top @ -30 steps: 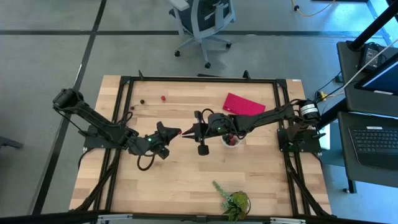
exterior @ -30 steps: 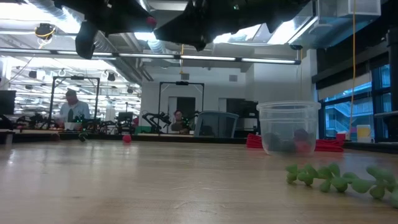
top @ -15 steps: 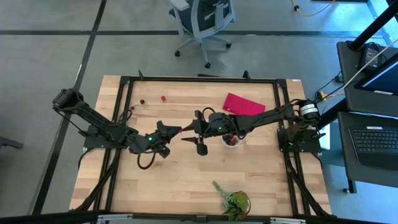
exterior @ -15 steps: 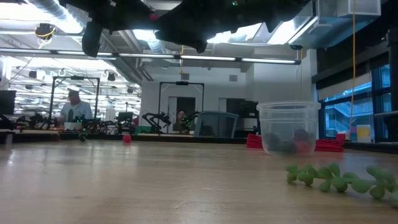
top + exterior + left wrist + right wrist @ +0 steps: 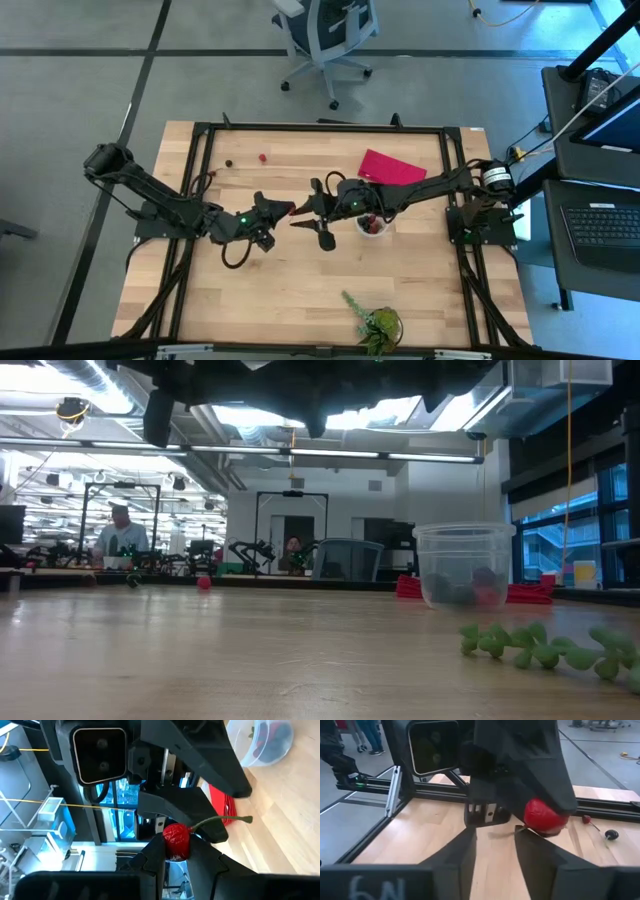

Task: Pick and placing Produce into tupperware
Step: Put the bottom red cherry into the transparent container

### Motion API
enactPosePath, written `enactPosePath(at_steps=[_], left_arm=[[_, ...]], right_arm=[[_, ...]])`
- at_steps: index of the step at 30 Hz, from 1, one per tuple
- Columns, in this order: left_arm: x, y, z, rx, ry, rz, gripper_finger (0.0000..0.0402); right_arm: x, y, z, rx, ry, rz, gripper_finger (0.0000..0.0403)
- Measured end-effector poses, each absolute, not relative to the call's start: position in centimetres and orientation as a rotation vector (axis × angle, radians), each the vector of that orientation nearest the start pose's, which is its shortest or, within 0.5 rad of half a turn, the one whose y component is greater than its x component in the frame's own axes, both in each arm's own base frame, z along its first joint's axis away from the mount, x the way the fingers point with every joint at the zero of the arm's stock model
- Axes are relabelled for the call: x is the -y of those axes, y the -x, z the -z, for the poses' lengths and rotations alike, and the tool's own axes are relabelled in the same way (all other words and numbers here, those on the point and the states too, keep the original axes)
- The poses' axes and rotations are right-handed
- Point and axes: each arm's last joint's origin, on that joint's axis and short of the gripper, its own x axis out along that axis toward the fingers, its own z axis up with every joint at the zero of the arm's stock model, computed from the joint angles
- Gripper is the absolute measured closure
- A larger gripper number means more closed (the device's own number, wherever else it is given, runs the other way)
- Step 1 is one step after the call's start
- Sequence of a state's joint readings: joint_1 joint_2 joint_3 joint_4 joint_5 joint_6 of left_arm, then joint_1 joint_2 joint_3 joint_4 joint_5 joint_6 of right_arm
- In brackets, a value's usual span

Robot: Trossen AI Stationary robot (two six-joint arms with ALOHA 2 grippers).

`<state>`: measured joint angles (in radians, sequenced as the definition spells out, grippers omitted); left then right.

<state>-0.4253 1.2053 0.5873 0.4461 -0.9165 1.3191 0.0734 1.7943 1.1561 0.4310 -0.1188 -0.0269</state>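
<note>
My left gripper (image 5: 283, 211) (image 5: 177, 851) is shut on a red fruit (image 5: 176, 840) (image 5: 544, 815) with a green stem, above the table's middle. My right gripper (image 5: 297, 215) (image 5: 495, 840) faces it tip to tip and is open, its fingers beside the fruit. The clear cup (image 5: 372, 226) (image 5: 465, 565) (image 5: 270, 742) stands on its base under the right arm and holds red and dark fruits. A loose red fruit (image 5: 263, 157) (image 5: 586, 819) and a dark fruit (image 5: 228, 163) (image 5: 611, 834) lie near the table's far edge. My left gripper pinches the red fruit's body (image 5: 175, 851) between its two fingertips, coming level from the table's left. The fruit is lifted clear of the table, and its stem (image 5: 225, 820) sticks out toward the right gripper. My right gripper's open fingers (image 5: 532, 847) stand close to the fruit; I cannot tell whether they touch it.
A flat red piece (image 5: 392, 168) lies at the far right of the table behind the cup. A green plant (image 5: 375, 322) (image 5: 550, 645) lies at the near edge. Bare wood stretches between the cup and the plant, and on the table's near left.
In the high view the right gripper's fingertips, close together a second ago, now stand apart beside the fruit. In the low view both grippers and the fruit have moved up, and the fruit has left the top of the picture.
</note>
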Motion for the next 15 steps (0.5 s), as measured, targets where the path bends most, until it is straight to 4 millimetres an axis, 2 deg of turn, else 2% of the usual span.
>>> enactPosePath(at_steps=[10,12,15], left_arm=[[7.99,-23.25,-24.45,-0.419,-1.382,-0.333,0.0341],[8.00,-23.26,-24.45,-0.418,-1.383,-0.332,0.0341],[8.12,-23.22,-24.45,-0.414,-1.384,-0.327,0.0341]], right_arm=[[-3.42,-40.41,-24.41,-0.196,0.022,-0.211,0.0378],[-3.42,-40.41,-24.41,-0.199,0.003,-0.209,0.0394],[-3.37,-40.42,-24.40,-0.205,-0.054,-0.201,0.0396]])
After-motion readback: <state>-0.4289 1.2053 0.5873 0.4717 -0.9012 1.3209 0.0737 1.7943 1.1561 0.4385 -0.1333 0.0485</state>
